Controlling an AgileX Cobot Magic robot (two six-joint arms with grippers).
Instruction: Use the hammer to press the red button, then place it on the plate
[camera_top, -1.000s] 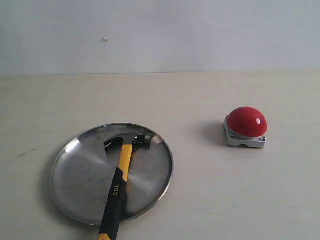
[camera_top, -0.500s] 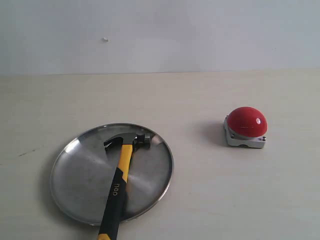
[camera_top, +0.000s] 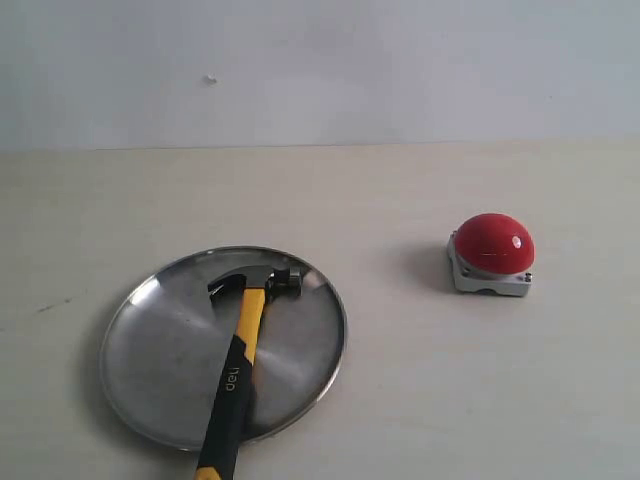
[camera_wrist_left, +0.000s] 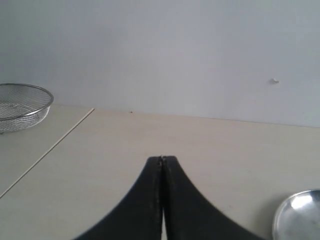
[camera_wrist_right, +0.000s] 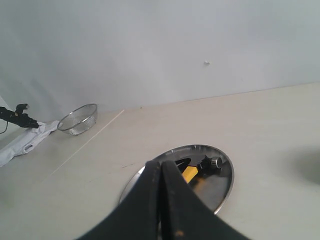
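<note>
Silver plate (camera_top: 160, 350) still cradles the hammer (camera_top: 245, 335); nothing has moved. The left gripper (camera_wrist_left: 162, 159) and right gripper (camera_wrist_right: 161, 162) are clenched empty, so the job looks finished.

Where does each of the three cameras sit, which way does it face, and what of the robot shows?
Exterior: raised, facing the wall over the plate, hammer and red button; no robot visible.
Left wrist: behind the shut left gripper, facing the wall; mesh basket visible.
Right wrist: behind the shut right gripper, above the plate.
Shared: all three show the plate.
</note>
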